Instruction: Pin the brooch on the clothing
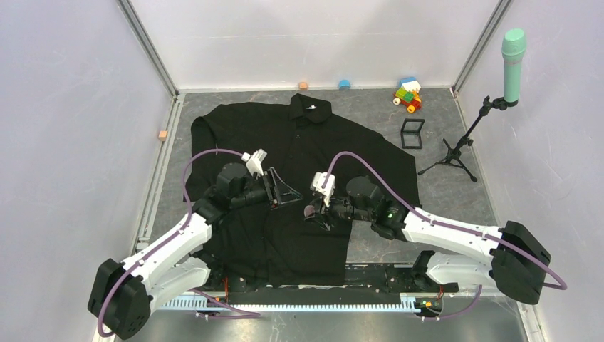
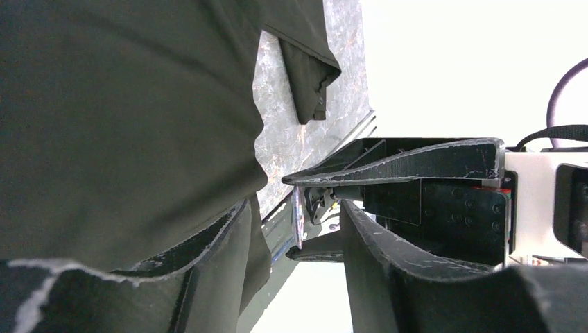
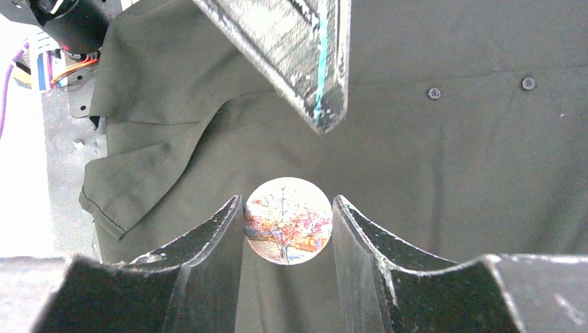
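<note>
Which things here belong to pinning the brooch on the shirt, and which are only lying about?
Belong to the job: brooch, held in the right claw; black shirt; left claw, open near the brooch.

Only lying about: black frame box; block toy; microphone on its stand; small orange block.

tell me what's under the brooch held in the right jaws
The black shirt spreads beneath the brooch on every side. The patch straight below the disc is covered, but the two do not touch.
</note>
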Motion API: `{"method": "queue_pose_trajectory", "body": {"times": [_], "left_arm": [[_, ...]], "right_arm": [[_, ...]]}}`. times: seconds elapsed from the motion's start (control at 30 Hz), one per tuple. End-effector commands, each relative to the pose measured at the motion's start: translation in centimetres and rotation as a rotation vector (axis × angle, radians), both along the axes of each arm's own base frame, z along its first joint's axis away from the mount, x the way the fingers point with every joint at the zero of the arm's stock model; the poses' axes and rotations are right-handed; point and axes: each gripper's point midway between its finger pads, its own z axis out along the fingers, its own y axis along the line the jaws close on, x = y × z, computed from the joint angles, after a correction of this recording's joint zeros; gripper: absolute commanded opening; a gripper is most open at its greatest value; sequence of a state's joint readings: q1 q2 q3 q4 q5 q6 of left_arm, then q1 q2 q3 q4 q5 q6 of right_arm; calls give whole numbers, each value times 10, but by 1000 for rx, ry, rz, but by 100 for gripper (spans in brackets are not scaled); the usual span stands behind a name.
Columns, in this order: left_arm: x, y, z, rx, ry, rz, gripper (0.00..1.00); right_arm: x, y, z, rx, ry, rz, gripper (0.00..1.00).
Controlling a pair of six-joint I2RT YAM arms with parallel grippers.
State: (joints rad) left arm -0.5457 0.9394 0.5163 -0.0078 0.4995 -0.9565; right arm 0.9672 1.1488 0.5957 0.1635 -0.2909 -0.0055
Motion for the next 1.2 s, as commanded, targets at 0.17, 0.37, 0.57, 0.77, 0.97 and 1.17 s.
{"method": "queue_pose_trajectory", "body": {"times": [0.17,0.37,0.57,0.77,0.97,1.17], "left_arm": [[-21,-14,-2,-46,32,-71,49],[-25,-17,-9,-32,50,-95,45],[-28,-23,-11,-31,58,-123,33],[-24,-29,-8,-43,52,-127,6],[-14,-22,-5,-45,38,-35,2],[-8,-18,-10,-64,95,57,2]], "right_arm": [[8,14,26,22,-71,-29,35],[8,18,23,4,-76,-24,35],[7,21,20,-3,-76,-21,34],[6,22,16,-12,-73,-23,35],[16,12,16,-62,-131,-115,78],[21,3,20,-146,-274,-251,80]]}}
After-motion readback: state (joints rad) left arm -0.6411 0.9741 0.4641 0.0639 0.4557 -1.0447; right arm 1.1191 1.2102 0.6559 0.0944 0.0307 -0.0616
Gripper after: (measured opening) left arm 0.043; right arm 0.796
